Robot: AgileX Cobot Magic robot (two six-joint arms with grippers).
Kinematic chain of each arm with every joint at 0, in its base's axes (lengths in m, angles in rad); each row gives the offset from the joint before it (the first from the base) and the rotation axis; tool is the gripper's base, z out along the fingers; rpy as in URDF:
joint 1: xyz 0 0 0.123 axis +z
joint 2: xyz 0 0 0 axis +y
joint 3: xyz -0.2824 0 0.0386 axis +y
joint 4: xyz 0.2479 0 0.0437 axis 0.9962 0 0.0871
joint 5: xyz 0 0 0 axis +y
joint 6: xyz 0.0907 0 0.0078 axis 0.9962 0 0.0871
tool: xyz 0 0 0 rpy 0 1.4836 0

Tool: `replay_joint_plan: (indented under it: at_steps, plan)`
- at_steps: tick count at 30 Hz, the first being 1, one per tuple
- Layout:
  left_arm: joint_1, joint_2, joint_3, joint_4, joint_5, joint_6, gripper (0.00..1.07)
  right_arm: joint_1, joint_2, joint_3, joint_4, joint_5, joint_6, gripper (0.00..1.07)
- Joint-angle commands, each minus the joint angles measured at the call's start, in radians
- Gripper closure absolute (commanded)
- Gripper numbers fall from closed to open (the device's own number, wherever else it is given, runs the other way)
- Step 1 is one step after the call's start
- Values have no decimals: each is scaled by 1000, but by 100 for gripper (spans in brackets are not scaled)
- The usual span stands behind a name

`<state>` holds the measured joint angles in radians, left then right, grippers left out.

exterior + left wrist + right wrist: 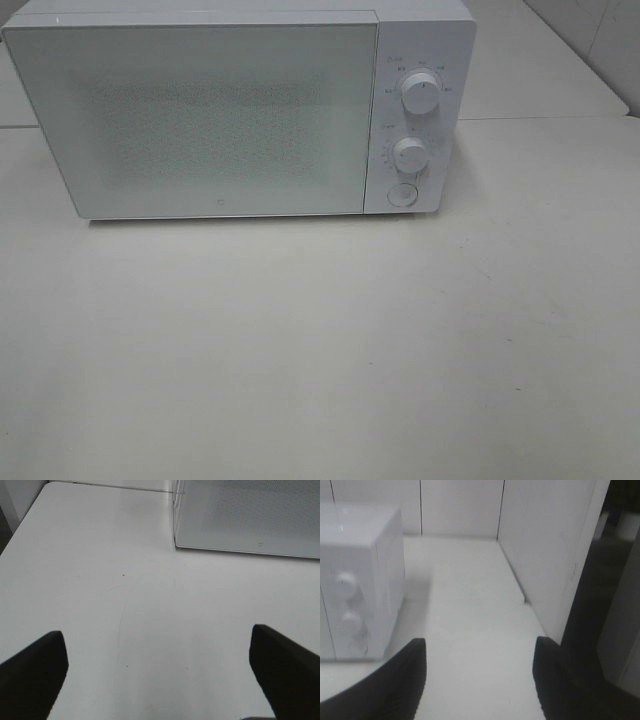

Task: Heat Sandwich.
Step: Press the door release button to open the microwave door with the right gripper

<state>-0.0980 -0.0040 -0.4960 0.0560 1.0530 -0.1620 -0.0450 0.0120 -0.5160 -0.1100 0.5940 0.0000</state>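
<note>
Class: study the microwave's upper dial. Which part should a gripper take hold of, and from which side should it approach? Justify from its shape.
Probably grip the upper dial by its round rim, jaws on opposite sides, approaching head-on from the front of the microwave. It is a short cylinder standing out from the flat control panel, so only the rim offers opposing surfaces.

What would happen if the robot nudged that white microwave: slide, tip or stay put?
Probably stay put: the microwave is a big boxy appliance, likely heavy. It sits wide and low on the table, so tipping looks unlikely. Its smooth front could be slippery against a push.
</note>
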Motion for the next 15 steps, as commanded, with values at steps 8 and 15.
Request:
replay_joint_plan:
  at_steps: [8,15]
  plan:
    - [0,-16,0,-10,-9,-9,16,-3,227,20,-21,-452,0,45]
    - [0,-16,0,-10,-9,-9,16,15,482,19,-21,-633,6,50]
